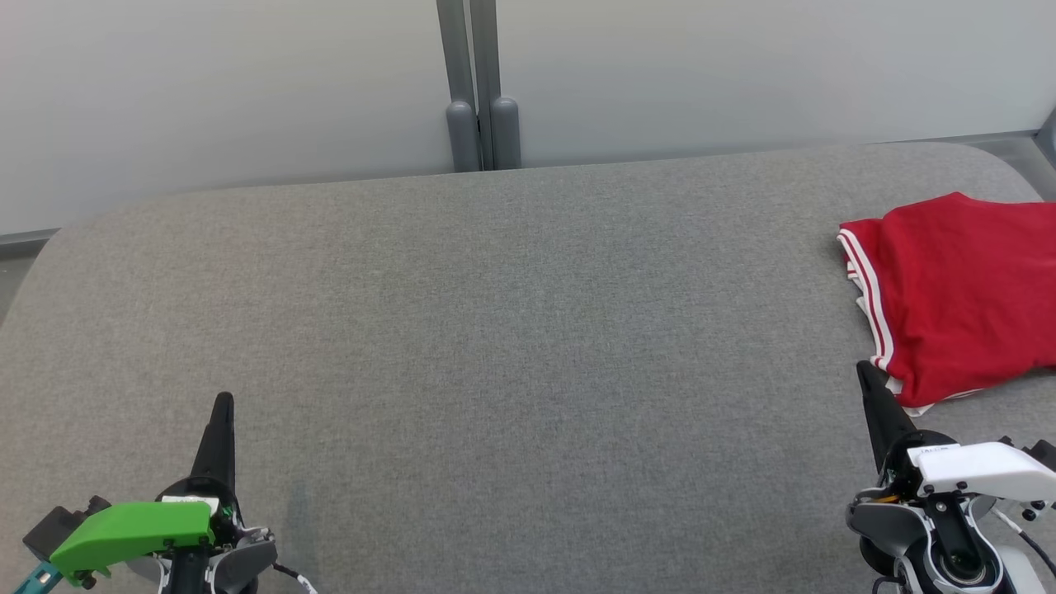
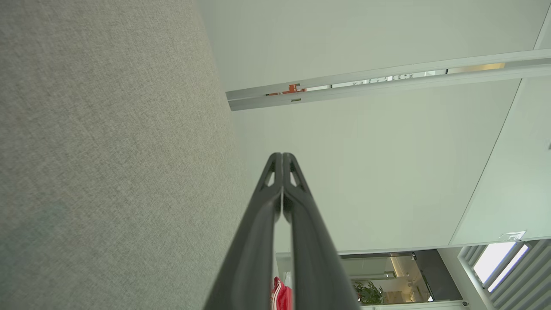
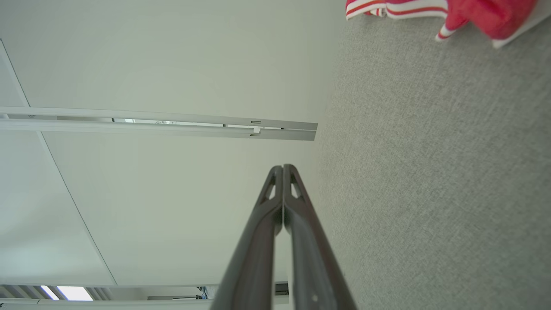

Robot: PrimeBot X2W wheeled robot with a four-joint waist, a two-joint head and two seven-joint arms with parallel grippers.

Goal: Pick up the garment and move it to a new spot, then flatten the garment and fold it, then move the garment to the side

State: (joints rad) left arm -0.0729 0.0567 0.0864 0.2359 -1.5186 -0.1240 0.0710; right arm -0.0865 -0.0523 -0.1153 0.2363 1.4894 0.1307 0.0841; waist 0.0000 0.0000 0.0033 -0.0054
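Observation:
A red garment (image 1: pixel 957 293) with white stripes along its edge lies folded at the far right of the grey table (image 1: pixel 511 330), partly cut off by the head view's right edge. Its striped hem (image 3: pixel 396 7) shows at the top of the right wrist view, and a red sliver of the garment (image 2: pixel 280 297) peeks between the fingers in the left wrist view. My left gripper (image 1: pixel 223 404) rests at the lower left, shut with nothing in it, far from the garment. My right gripper (image 1: pixel 864 371) is shut and empty, its tip just beside the garment's near left corner.
A pale wall with a grey double post (image 1: pixel 478 91) runs behind the table. The table's rounded back corners and edges lie at the left (image 1: pixel 49 247) and right. Wide bare grey surface spreads between the two grippers.

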